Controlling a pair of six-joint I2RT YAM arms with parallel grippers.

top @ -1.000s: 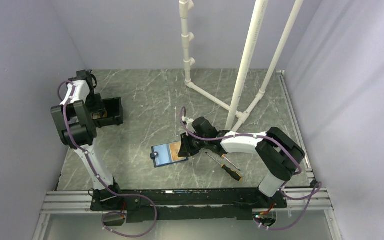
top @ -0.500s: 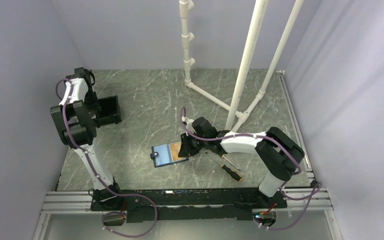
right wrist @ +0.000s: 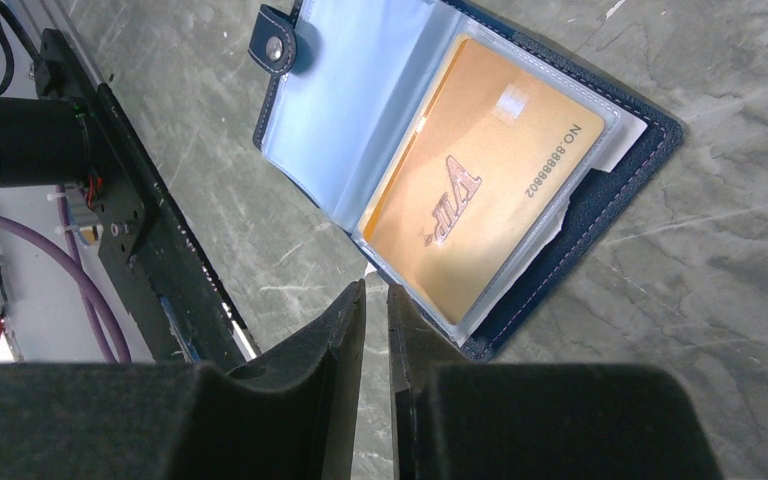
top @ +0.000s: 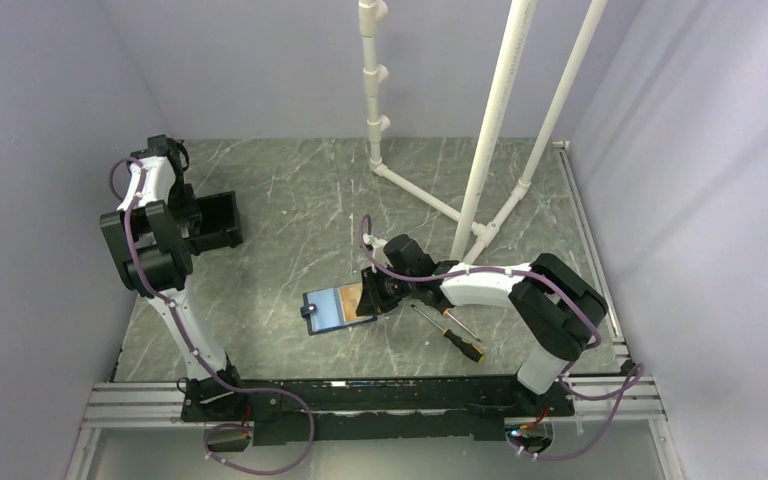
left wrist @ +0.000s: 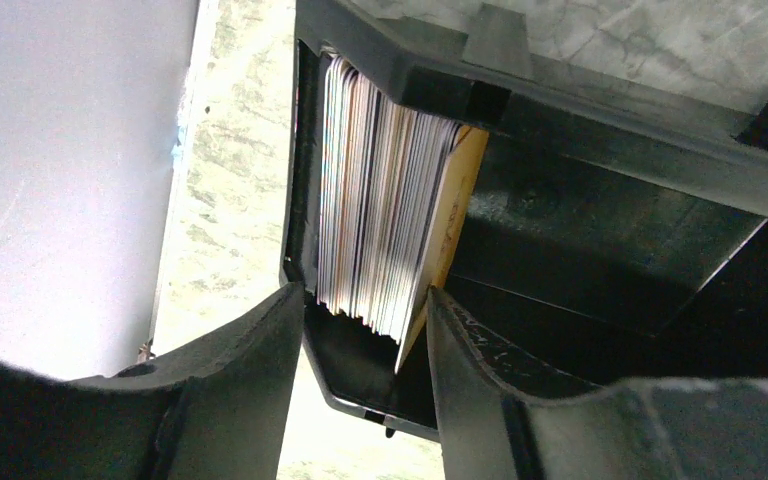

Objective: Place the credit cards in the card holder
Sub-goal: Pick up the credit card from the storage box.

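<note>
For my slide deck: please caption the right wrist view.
Open card holder on the table, gold card sleeved inside, right end effector nearly shut by its edge.

The orange credit card (right wrist: 480,215) reads "VIP" — then "NO 8888…"

Stack of credit cards (left wrist: 380,200) on edge in black box (left wrist: 600,200), fingers (left wrist: 250,400) parted beside it

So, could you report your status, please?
Left gripper open at card stack in black box. Right gripper nearly shut, at open card holder; one card sleeved. Screwdrivers aside.
</note>
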